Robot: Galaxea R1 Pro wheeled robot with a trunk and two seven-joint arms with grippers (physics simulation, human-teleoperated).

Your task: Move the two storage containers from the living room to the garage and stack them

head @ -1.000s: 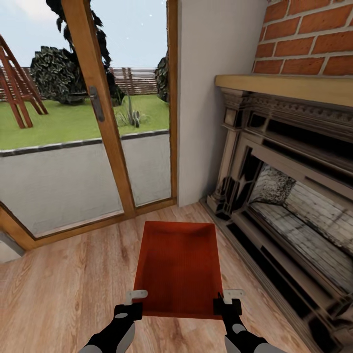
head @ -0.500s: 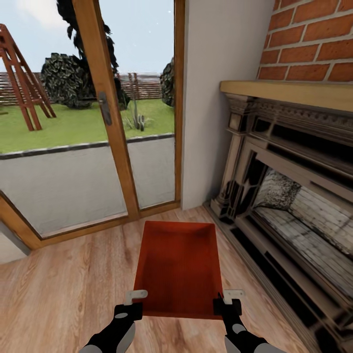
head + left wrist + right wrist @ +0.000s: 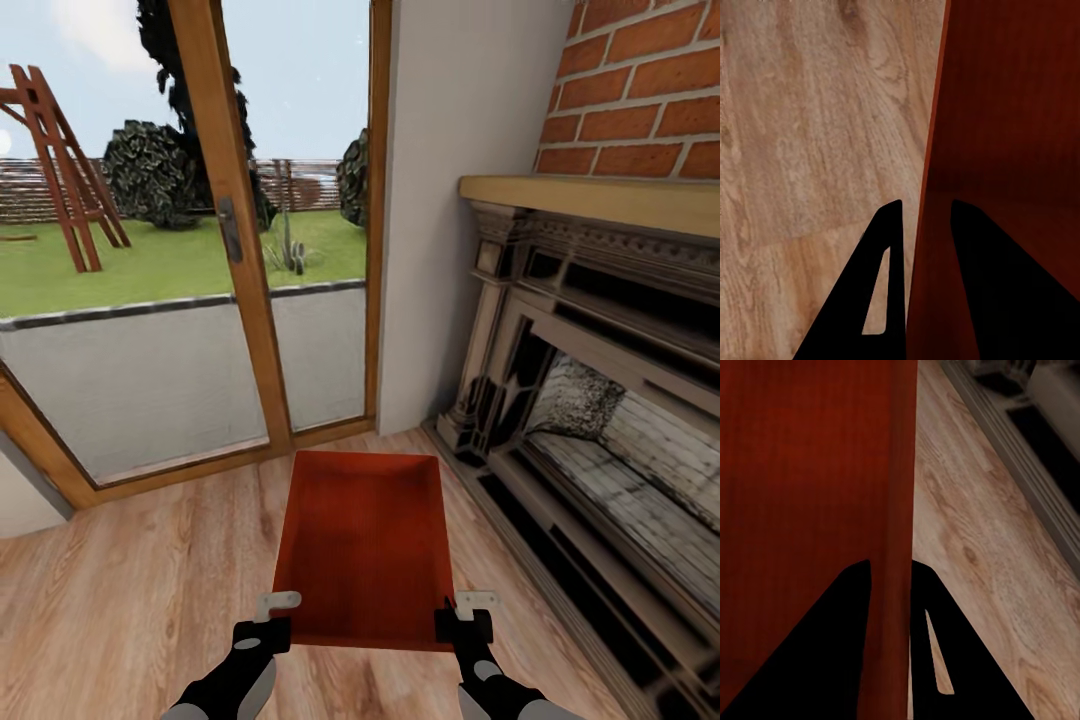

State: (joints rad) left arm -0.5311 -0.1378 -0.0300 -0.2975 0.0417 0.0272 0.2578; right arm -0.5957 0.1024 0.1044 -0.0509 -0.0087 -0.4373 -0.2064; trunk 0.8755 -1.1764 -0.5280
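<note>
Right now we carry one storage container (image 3: 365,545) straight ahead of us, its long axis running away from our trunk toward the glass door (image 3: 190,260), with the fireplace (image 3: 600,400) close on our right. Our left gripper (image 3: 268,618) pinches the near left wall and our right gripper (image 3: 466,614) the near right wall; each wrist view shows one finger inside the bin and one outside, clamped onto the thin wall. Both arms share the load evenly above the wood-plank floor (image 3: 130,600).
</note>
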